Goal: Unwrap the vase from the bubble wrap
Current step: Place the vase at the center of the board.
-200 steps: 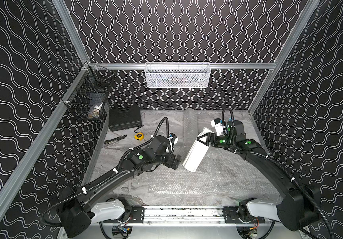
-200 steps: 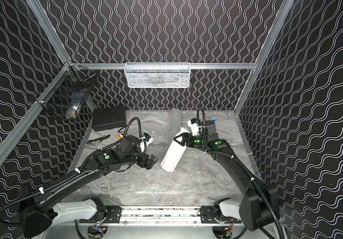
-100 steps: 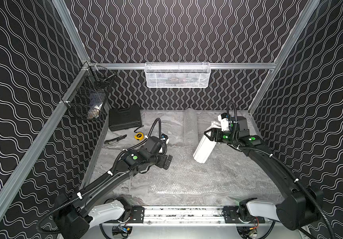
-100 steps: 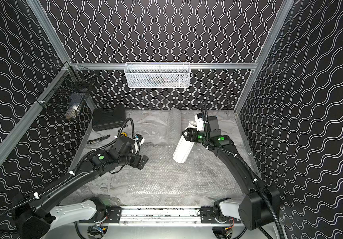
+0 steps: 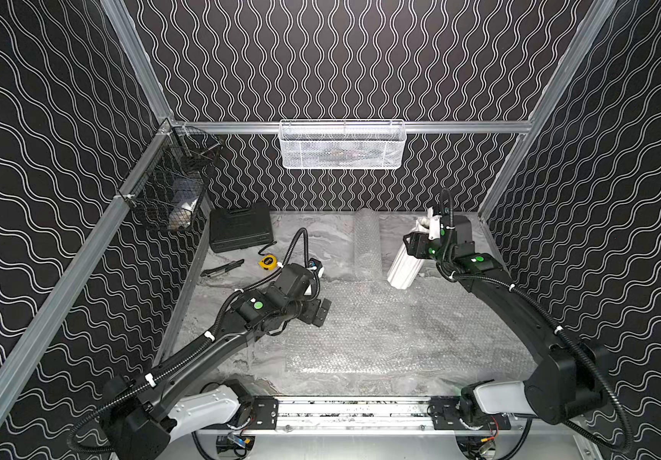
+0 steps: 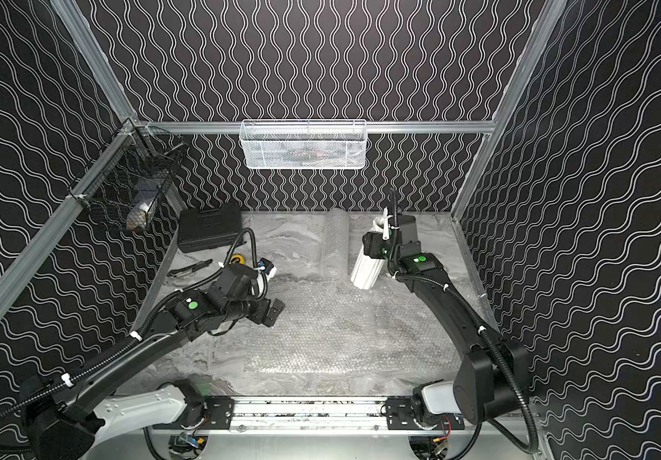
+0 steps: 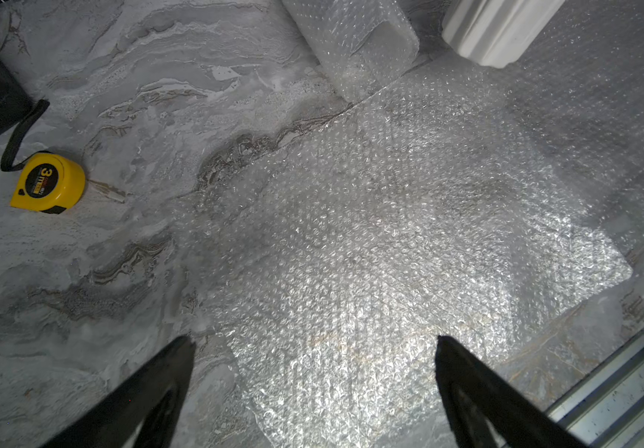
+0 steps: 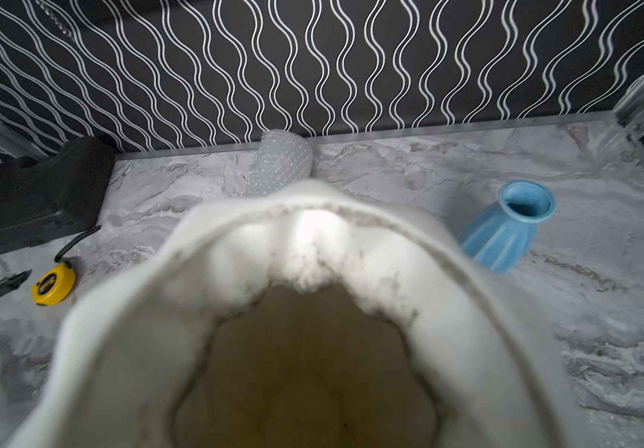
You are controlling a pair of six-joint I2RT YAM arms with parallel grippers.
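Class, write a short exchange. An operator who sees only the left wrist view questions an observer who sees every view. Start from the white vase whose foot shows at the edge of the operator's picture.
Operator: I see only the foot of a white vase at the edge of the wrap. What holds it?
Observer: The right tool grips it near its top, and it hangs tilted.
Operator: Is there another vase anywhere?
Observer: Yes, a blue vase stands bare on the table. Only the right wrist view shows it.
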